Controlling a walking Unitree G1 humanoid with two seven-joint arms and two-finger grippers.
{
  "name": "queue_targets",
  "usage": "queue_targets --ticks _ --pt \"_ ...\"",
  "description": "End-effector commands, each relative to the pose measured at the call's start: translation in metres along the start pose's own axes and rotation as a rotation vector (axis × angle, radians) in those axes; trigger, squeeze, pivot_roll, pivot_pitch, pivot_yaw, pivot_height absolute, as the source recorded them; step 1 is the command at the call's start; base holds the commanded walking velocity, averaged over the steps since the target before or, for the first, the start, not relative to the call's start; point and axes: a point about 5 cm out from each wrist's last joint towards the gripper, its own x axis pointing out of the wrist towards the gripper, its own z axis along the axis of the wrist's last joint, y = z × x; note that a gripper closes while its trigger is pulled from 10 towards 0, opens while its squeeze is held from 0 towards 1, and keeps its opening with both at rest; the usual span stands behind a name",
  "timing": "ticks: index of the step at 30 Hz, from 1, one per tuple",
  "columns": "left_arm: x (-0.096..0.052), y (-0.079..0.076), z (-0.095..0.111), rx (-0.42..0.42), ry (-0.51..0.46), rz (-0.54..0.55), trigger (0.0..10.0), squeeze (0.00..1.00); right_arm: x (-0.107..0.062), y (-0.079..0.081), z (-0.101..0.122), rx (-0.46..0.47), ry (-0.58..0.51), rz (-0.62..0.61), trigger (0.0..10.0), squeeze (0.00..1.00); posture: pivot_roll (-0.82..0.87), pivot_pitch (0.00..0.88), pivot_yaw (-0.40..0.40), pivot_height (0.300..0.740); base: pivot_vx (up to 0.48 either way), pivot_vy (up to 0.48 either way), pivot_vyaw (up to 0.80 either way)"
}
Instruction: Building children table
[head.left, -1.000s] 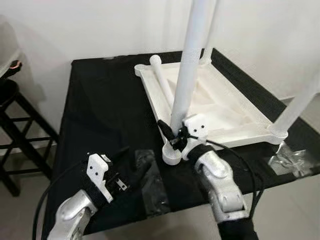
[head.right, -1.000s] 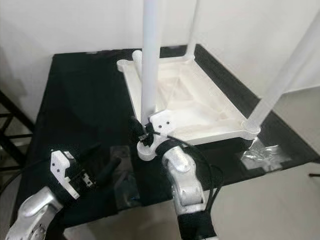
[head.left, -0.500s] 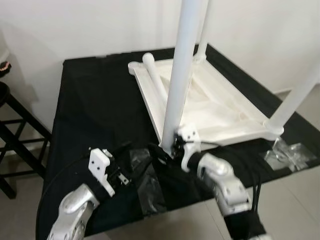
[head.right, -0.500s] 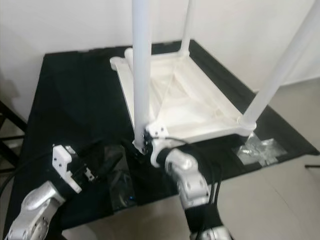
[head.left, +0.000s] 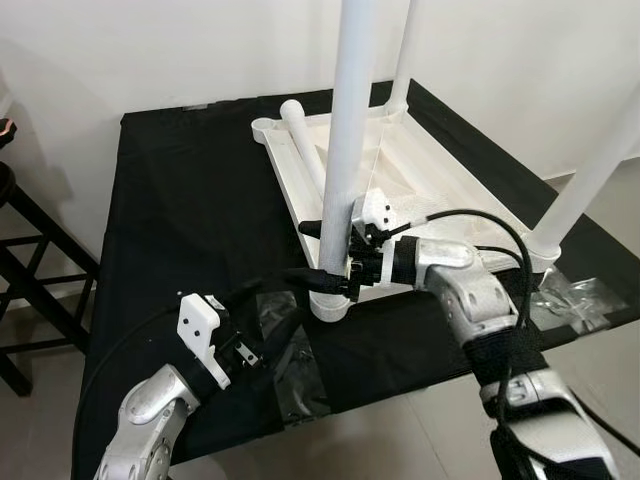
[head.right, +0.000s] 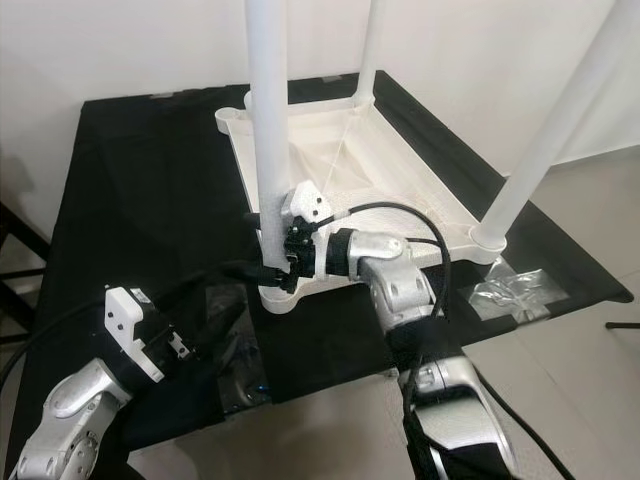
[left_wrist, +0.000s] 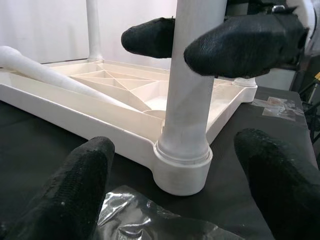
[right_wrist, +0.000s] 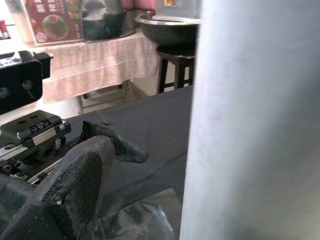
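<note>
Plastic, white and moulded throughout: the child's table (head.left: 440, 190) lies upside down on the black-draped surface (head.left: 190, 190), its ribbed underside facing up, and it looks light and stiff rather than fragile. The near leg (head.left: 345, 130) stands upright in its round corner socket (left_wrist: 182, 167), a smooth matt tube, slick enough that a light pinch would likely slide. The right gripper (head.left: 335, 252) is open around that leg low down, just above the socket, one black finger either side in the left wrist view. That seems the sensible place to hold, since a grip high up would lever the tall tube and tip the light frame.

The left gripper (head.left: 285, 300) hovers near the same corner with its fingers (left_wrist: 75, 185) spread wide and holding nothing, framing the socket without touching it. Two more legs already stand at the far corner (head.left: 400, 60) and the right corner (head.left: 585, 185). The spare leg (head.left: 305, 145) lies loose along the table's left rim, round-ended and free to roll.

Crinkled clear plastic (head.left: 295, 365) lies flat on the cloth under the left gripper, glossy and slippery, and another clear bag (head.left: 580, 300) sits by the right corner. A dark wooden stool (head.left: 25, 260) stands off to the robot's left.
</note>
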Motion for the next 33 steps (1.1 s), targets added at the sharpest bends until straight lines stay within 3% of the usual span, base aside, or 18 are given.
queue_targets --ticks 1,12,17,18,20,21,22,23,24,27,28,33 --pt "-0.004 -0.002 -0.003 0.0 0.018 0.002 10.0 0.0 0.005 0.002 0.0 0.018 -0.001 0.082 0.0 0.0 -0.04 0.131 -0.028 0.74 0.0 0.0 0.0" --pt "-0.004 -0.003 -0.003 -0.003 0.017 0.001 10.0 0.0 -0.005 -0.002 -0.005 0.014 0.003 0.089 0.0 0.0 -0.05 0.136 -0.026 0.74 0.0 0.0 0.0" --pt "-0.004 -0.002 -0.003 -0.005 0.014 0.003 10.0 0.0 -0.015 0.0 -0.008 -0.007 -0.024 -0.097 0.0 0.0 -0.06 0.148 -0.023 0.74 0.0 0.0 0.0" --pt "-0.005 -0.001 -0.002 -0.006 0.013 0.004 10.0 0.0 -0.015 0.003 -0.012 0.016 -0.036 -0.184 0.0 0.0 -0.07 0.151 -0.022 0.74 0.0 0.0 0.0" --pt "-0.005 -0.001 -0.002 -0.006 0.013 0.004 10.0 0.0 -0.015 0.003 -0.012 0.016 -0.036 -0.184 0.0 0.0 -0.07 0.151 -0.022 0.74 0.0 0.0 0.0" --pt "-0.005 -0.001 -0.002 -0.007 0.013 0.003 10.0 0.0 -0.013 0.007 -0.02 0.045 -0.04 -0.282 0.0 0.0 -0.07 0.152 -0.021 0.74 0.0 0.0 0.0" --pt "-0.006 0.001 -0.002 -0.007 0.015 0.0 10.0 0.0 -0.005 0.018 -0.034 0.118 -0.067 -0.465 0.0 0.0 -0.08 0.156 -0.021 0.74 0.0 0.0 0.0" --pt "-0.006 0.001 -0.002 -0.007 0.015 0.0 10.0 0.0 -0.005 0.018 -0.034 0.118 -0.067 -0.465 0.0 0.0 -0.08 0.156 -0.021 0.74 0.0 0.0 0.0" --pt "-0.006 0.002 -0.001 -0.007 0.016 -0.002 10.0 0.0 0.008 0.046 -0.064 0.228 -0.024 -0.61 0.0 0.0 -0.09 0.162 -0.015 0.74 0.0 0.0 0.0" --pt "-0.006 0.002 -0.001 -0.007 0.016 -0.002 10.0 0.0 0.008 0.046 -0.064 0.228 -0.024 -0.61 0.0 0.0 -0.09 0.162 -0.015 0.74 0.0 0.0 0.0" --pt "-0.006 0.004 -0.001 -0.007 0.019 -0.005 10.0 0.0 0.017 0.059 -0.062 0.117 0.025 -0.652 0.0 0.0 -0.08 0.163 -0.013 0.74 0.0 0.0 0.0" --pt "-0.005 0.006 -0.002 -0.007 0.025 -0.009 10.0 0.0 0.02 0.059 -0.07 0.133 0.07 -0.672 0.0 0.0 -0.07 0.139 -0.008 0.74 0.0 0.0 0.0"
